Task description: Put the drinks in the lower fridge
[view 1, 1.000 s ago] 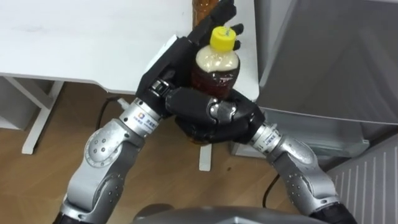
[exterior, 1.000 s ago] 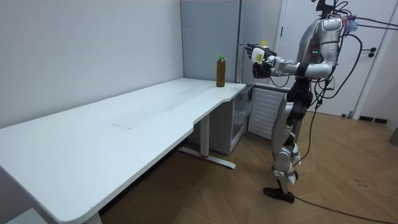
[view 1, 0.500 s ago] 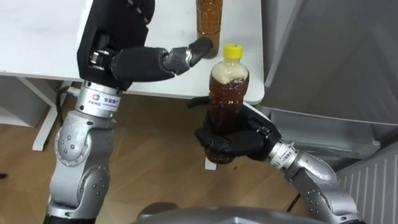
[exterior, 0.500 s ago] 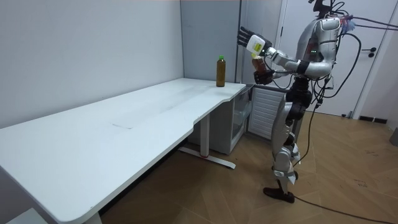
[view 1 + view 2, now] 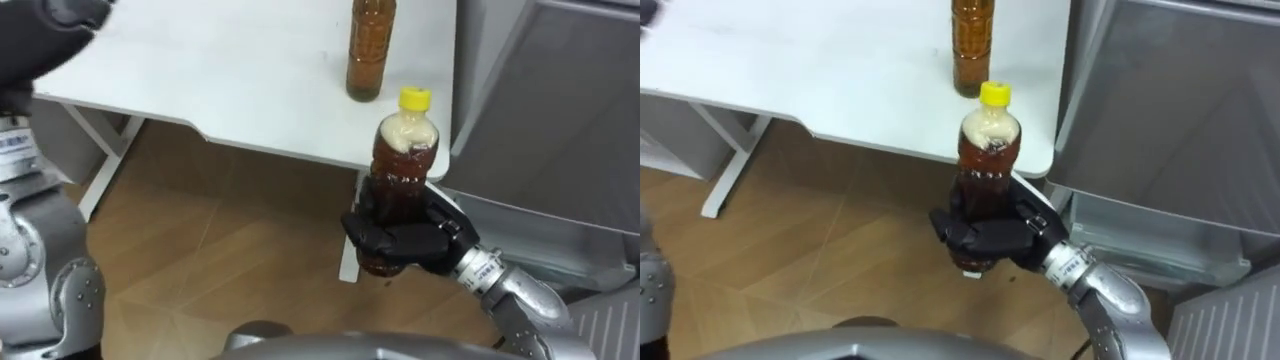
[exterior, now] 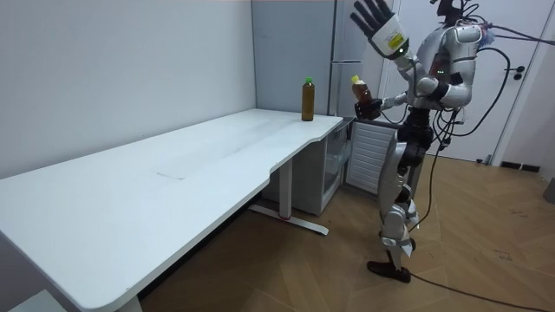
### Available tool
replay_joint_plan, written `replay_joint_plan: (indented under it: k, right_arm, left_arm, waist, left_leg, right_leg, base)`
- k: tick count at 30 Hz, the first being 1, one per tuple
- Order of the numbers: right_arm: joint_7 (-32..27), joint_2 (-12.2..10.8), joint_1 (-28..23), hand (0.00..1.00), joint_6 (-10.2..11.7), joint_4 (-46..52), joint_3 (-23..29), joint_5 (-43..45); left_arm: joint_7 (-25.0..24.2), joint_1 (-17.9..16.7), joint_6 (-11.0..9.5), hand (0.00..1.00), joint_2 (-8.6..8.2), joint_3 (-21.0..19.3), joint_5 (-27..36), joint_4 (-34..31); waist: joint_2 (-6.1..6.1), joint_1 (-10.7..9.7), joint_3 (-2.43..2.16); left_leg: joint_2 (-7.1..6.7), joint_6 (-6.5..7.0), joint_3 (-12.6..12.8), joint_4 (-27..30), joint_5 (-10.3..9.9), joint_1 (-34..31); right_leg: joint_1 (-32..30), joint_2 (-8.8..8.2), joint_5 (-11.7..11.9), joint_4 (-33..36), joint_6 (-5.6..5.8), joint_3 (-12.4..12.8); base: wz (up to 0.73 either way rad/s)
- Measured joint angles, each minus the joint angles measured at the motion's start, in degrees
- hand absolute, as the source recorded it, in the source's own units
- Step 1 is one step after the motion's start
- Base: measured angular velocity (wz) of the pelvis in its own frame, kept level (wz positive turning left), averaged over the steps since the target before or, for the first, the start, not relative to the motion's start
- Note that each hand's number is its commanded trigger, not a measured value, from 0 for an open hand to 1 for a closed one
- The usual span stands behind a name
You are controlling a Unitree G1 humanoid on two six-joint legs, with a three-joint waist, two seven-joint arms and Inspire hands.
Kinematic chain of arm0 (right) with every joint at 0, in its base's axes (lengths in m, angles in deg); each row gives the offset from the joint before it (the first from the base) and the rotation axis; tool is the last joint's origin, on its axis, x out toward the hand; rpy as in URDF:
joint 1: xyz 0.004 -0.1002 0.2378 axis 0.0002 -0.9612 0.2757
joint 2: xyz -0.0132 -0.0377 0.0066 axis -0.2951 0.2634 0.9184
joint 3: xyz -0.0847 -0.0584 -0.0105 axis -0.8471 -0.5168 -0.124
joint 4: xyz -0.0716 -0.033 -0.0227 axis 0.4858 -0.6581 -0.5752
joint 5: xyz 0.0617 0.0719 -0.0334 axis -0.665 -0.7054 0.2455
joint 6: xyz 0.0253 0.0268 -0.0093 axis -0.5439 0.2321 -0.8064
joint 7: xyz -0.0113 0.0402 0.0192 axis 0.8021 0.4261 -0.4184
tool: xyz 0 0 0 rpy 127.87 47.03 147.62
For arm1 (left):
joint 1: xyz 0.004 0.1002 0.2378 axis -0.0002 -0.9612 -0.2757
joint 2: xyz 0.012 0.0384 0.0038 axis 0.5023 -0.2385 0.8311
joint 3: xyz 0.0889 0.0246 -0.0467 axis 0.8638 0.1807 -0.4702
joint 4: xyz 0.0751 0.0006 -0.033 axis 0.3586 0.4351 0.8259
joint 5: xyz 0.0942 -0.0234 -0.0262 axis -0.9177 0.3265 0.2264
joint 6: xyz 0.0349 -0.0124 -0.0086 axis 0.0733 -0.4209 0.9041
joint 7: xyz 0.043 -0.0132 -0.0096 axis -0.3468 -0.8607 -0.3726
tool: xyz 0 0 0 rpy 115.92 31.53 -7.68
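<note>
Nearest the body, at about 5 o'clock in the eye views, the first part of the task is judged done. A brown bottle (image 5: 405,165) with a yellow cap is held upright off the desk (image 5: 220,90), over the wooden floor. It is gripped low on its body by the right hand (image 5: 395,238).

Farther out, at about 12 o'clock, a second bottle (image 5: 369,50) stands untouched near the desk's far corner. The grey fridge (image 5: 560,120) is seen at about 2 o'clock, just beyond the desk's edge. No drink is seen inside it, and whether its lower part is open cannot be told. Most of the work is therefore judged to remain: the held bottle is yet to be carried down and placed, and the second one is yet to be fetched.

The right hand's fingers and thumb are curled tightly round the lower half of the brown bottle, and the upper half and cap are left clear. The left hand (image 6: 378,17) is raised above shoulder height in the room view. Its fingers are spread wide, and nothing is held or touched by it.
</note>
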Motion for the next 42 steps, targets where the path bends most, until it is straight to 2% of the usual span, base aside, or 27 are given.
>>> replay_joint_plan:
  k: [1, 2, 3, 6, 7, 11, 13, 14, 15, 17, 18, 20, 21, 23, 24, 27, 28, 29, 31, 33, 34, 35, 38, 39, 40, 42]
  right_arm:
    - [0.0, -0.04, -0.58, 1.0, -0.01, 0.14, 0.19, 0.0]
    - [-0.01, -0.03, -1.58, 1.0, -0.17, 0.2, 0.31, 0.0]
    - [-0.02, -0.03, -1.73, 1.0, -0.32, 0.21, 0.3, 0.0]
    - [-0.83, 0.47, -2.19, 1.0, -0.39, 0.23, 0.2, 0.05]
    - [-1.65, 0.49, -2.29, 1.0, -0.67, 0.23, 0.18, 0.04]
    - [-4.99, 0.11, -2.27, 1.0, -2.64, 0.22, -0.15, -0.24]
    - [-7.21, 0.15, -2.28, 1.0, -3.54, 0.59, -1.33, -0.75]
    - [-7.75, 0.12, -2.28, 1.0, -3.65, 0.59, -1.67, -0.75]
    - [-8.79, 0.0, -2.19, 1.0, -4.08, 0.66, -2.26, -0.96]
    - [-10.42, 0.14, -1.7, 1.0, -4.51, 0.72, -3.91, -3.2]
    - [-10.52, 0.27, -1.42, 1.0, -4.75, 0.71, -4.02, -3.45]
    - [-11.96, 0.05, -0.56, 1.0, -5.74, 0.71, -4.3, -5.77]
    - [-12.39, 0.03, -0.14, 1.0, -6.0, 0.7, -4.62, -6.47]
    - [-13.59, 0.39, 1.61, 1.0, -6.62, 0.7, -6.05, -8.11]
    - [-13.87, 0.41, 1.95, 1.0, -6.89, 0.7, -6.31, -8.79]
    - [-16.02, 0.26, 3.41, 1.0, -8.24, 0.69, -6.68, -12.64]
    - [-17.05, 0.2, 4.01, 1.0, -8.73, 0.7, -6.72, -14.2]
    - [-17.61, 0.1, 4.22, 1.0, -8.94, 0.69, -6.7, -15.07]
    - [-19.49, 0.13, 5.14, 1.0, -9.52, 0.48, -6.6, -17.81]
    - [-20.31, 0.2, 5.21, 1.0, -9.64, 0.23, -5.71, -18.54]
    - [-20.66, 0.16, 5.48, 1.0, -9.74, -0.79, -5.03, -18.45]
    - [-21.42, 0.11, 5.93, 1.0, -10.88, -1.3, -4.27, -18.11]
    - [-23.06, -0.42, 6.03, 1.0, -11.68, -1.3, -3.03, -16.67]
    - [-23.22, -0.05, 6.72, 1.0, -12.02, -1.29, -3.21, -16.09]
    - [-23.09, 0.87, 7.58, 1.0, -12.73, -1.29, -4.16, -16.19]
    - [-23.44, 0.41, 7.59, 1.0, -12.97, -1.29, -4.28, -16.1]
  left_arm:
    - [1.19, -0.2, -0.09, 0.0, 0.0, -0.5, -0.28, 0.0]
    - [4.74, -0.92, -0.53, 0.0, 0.0, -1.83, -0.32, 0.0]
    - [5.91, -1.3, -0.83, 0.0, 0.0, -2.25, -0.31, 0.0]
    - [10.87, -3.54, -1.86, 0.0, 0.03, -3.57, -0.31, 0.62]
    - [12.55, -4.09, -2.07, 0.0, 0.03, -4.43, 0.02, 1.6]
    - [17.67, -6.61, -2.11, 0.0, 0.06, -7.05, 1.39, 5.83]
    - [20.15, -9.05, -2.08, 0.0, 0.07, -7.12, 2.32, 11.49]
    - [20.75, -9.41, -2.02, 0.0, 0.06, -7.05, 2.5, 13.3]
    - [22.1, -9.86, -1.99, 0.0, 0.08, -6.21, 4.27, 16.41]
    - [23.83, -10.43, -1.95, 0.0, 0.14, -3.8, 6.82, 24.24]
    - [24.12, -10.94, -1.78, 0.0, 0.14, -3.0, 7.58, 26.45]
    - [24.46, -12.39, 0.12, 0.0, 0.18, 1.32, 11.94, 33.43]
    - [24.37, -12.44, 0.21, 0.0, 0.27, 2.52, 13.3, 35.2]
    - [22.91, -12.17, 0.73, 0.0, 0.54, 7.12, 17.67, 45.47]
    - [22.41, -12.14, 1.18, 0.0, 0.55, 8.25, 19.06, 48.01]
    - [18.84, -12.01, 3.71, 0.0, 0.64, 13.96, 26.76, 59.71]
    - [17.17, -12.37, 4.93, 0.0, 0.65, 16.18, 30.68, 63.28]
    - [16.37, -12.51, 5.69, 0.0, 0.68, 17.16, 32.56, 64.83]
    - [12.69, -12.44, 8.47, 0.0, 0.64, 19.87, 36.73, 72.12]
    - [9.6, -12.65, 10.66, 0.0, 0.36, 20.31, 36.06, 76.04]
    - [7.63, -12.76, 12.31, 0.0, 0.32, 20.44, 33.5, 78.01]
    - [5.85, -12.74, 14.06, 0.0, 0.33, 20.46, 29.57, 79.58]
    - [2.62, -11.57, 16.88, 0.0, 0.34, 20.61, 17.92, 82.01]
    - [1.51, -10.77, 17.89, 0.0, 0.39, 21.65, 13.94, 82.01]
    - [0.38, -9.16, 18.84, 0.0, 0.51, 22.88, 10.18, 82.23]
    - [-1.29, -6.41, 19.47, 0.0, 0.35, 24.13, 5.33, 82.38]
  waist:
    - [0.12, 0.37, -0.06]
    - [0.48, 0.75, -0.38]
    - [0.64, 0.95, -0.52]
    - [1.47, 2.78, -0.6]
    - [1.46, 3.5, -0.6]
    - [0.92, 3.86, -0.49]
    - [0.96, 4.5, -0.68]
    - [0.51, 4.73, -0.53]
    - [0.28, 4.89, -0.81]
    - [-0.99, 5.41, -0.74]
    - [-1.1, 5.64, -0.72]
    - [-1.54, 5.8, -0.58]
    - [-1.68, 5.88, -0.5]
    - [-1.63, 5.99, -0.45]
    - [-1.56, 6.0, -0.45]
    - [-1.74, 5.64, -0.38]
    - [-1.85, 5.01, -0.3]
    - [-1.88, 4.72, -0.28]
    - [-1.97, 3.46, -0.26]
    - [-1.88, 3.15, -0.18]
    - [-1.87, 2.2, -0.19]
    - [-1.82, 0.7, -0.16]
    - [-1.66, -2.34, -0.1]
    - [-1.72, -4.24, -0.14]
    - [-1.55, -5.2, 0.15]
    - [-1.36, -5.74, 0.15]
  left_leg:
    - [-0.01, 0.0, -0.11, 0.0, 0.0, 0.01]
    - [-0.1, -0.02, -0.64, 0.04, 0.01, 0.05]
    - [-0.12, -0.05, -0.77, 0.05, 0.03, 0.12]
    - [-0.06, -0.11, -0.6, -0.07, 0.06, 1.16]
    - [-0.03, -0.12, -0.47, -0.06, 0.07, 1.2]
    - [-0.16, -0.2, -0.76, -0.08, 0.32, 1.18]
    - [-0.18, -0.25, -0.62, -0.83, 0.54, 1.8]
    - [-0.19, -0.28, -0.46, -1.35, 0.72, 2.12]
    - [-0.17, -0.36, -0.46, -1.85, 0.93, 2.29]
    - [-0.16, -0.41, -0.67, -2.13, 1.02, 2.06]
    - [-0.16, -0.41, -0.65, -2.15, 1.01, 2.04]
    - [-0.17, -0.37, -0.3, -1.95, 0.98, 1.98]
    - [-0.17, -0.37, -0.3, -1.99, 0.98, 1.99]
    - [0.0, -0.38, 0.25, -2.41, 0.97, 1.96]
    - [0.01, -0.38, 0.44, -2.67, 0.97, 1.98]
    - [0.05, -0.37, 1.08, -3.48, 0.97, 1.99]
    - [0.04, -0.36, 1.13, -3.52, 0.97, 1.88]
    - [0.03, -0.35, 1.13, -3.6, 0.96, 1.86]
    - [0.14, -0.35, 1.54, -4.13, 0.96, 1.94]
    - [0.33, -0.35, 2.5, -4.83, 0.97, 2.07]
    - [0.34, -0.34, 2.8, -4.88, 0.96, 2.14]
    - [0.33, -0.28, 2.8, -4.86, 0.92, 1.96]
    - [0.3, -0.26, 2.86, -4.77, 0.9, 1.48]
    - [0.28, -0.25, 2.89, -4.6, 0.91, 0.93]
    - [0.24, -0.24, 2.96, -4.35, 0.92, 0.9]
    - [0.08, -0.17, 2.99, -4.3, 0.96, 0.91]
  right_leg:
    - [0.03, 0.0, 0.0, -0.02, 0.0, -0.11]
    - [0.2, -0.02, 0.0, -0.05, 0.0, -0.77]
    - [0.31, -0.01, 0.0, -0.05, 0.0, -0.82]
    - [1.2, 0.03, -0.02, -0.11, 0.0, -0.67]
    - [1.22, 0.02, -0.09, -0.13, -0.01, -0.61]
    - [1.29, -0.03, -0.33, -0.4, -0.05, -0.86]
    - [1.49, -0.02, -0.33, -0.9, -0.05, -0.71]
    - [1.54, -0.04, -0.33, -0.91, -0.05, -0.58]
    - [1.58, -0.02, -0.32, -0.9, -0.07, -0.66]
    - [1.39, 0.05, -0.32, -0.99, -0.08, -0.8]
    - [1.34, 0.05, -0.31, -1.01, -0.09, -0.76]
    - [1.12, -0.02, -0.27, -1.05, -0.12, -0.53]
    - [1.11, -0.01, -0.27, -1.06, -0.12, -0.53]
    - [0.8, 0.1, -0.27, -1.04, -0.12, 0.13]
    - [0.75, 0.09, -0.27, -1.05, -0.12, 0.28]
    - [-0.12, 0.03, -0.26, -0.97, -0.12, 0.98]
    - [-0.27, -0.01, -0.26, -0.96, -0.11, 0.99]
    - [-0.29, -0.02, -0.26, -0.97, -0.11, 0.99]
    - [-0.64, -0.01, -0.26, -0.95, -0.11, 1.16]
    - [-0.99, 0.03, -0.24, -0.9, -0.12, 1.93]
    - [-1.06, 0.02, -0.23, -0.89, -0.11, 2.19]
    - [-1.05, 0.0, -0.22, -0.88, -0.08, 2.14]
    - [-1.38, 0.0, -0.21, -0.82, -0.07, 2.3]
    - [-1.78, 0.0, -0.2, -0.8, -0.06, 2.35]
    - [-1.76, -0.04, -0.1, -0.82, 0.01, 2.36]
    - [-1.76, -0.17, -0.07, -0.81, 0.04, 2.42]
  base:
    - [0.15]
    - [0.14]
    - [0.12]
    - [-0.03]
    - [0.0]
    - [0.03]
    - [-0.05]
    - [-0.06]
    - [0.0]
    - [0.02]
    - [-0.05]
    - [-0.06]
    - [-0.04]
    - [-0.11]
    - [-0.15]
    - [-0.1]
    - [-0.05]
    - [0.0]
    - [-0.09]
    - [-0.18]
    - [-0.08]
    - [0.0]
    - [0.0]
    - [0.0]
    - [0.0]
    - [0.0]
